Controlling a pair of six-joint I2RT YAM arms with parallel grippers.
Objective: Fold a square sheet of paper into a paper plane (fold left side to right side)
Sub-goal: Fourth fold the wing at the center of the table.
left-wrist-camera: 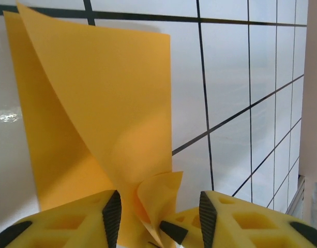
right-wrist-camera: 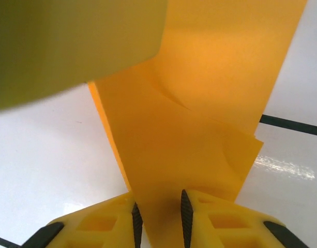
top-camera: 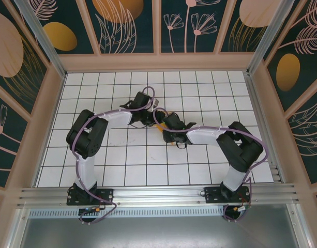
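Left end effector [left-wrist-camera: 159,219]: released, a curled corner of the square sheet of paper [left-wrist-camera: 96,113] lying loose between its jaws. Right end effector [right-wrist-camera: 158,219]: the sheet passes between narrow jaws, but I cannot tell if it is gripped. The thin, smooth sheet arches over the glossy tiled surface [left-wrist-camera: 241,77], mid-table. Advise matching edges before creasing.

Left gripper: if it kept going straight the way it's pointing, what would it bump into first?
The square sheet of paper. Its lifted orange flap stands right ahead of the left gripper, one corner curling between the open fingers.
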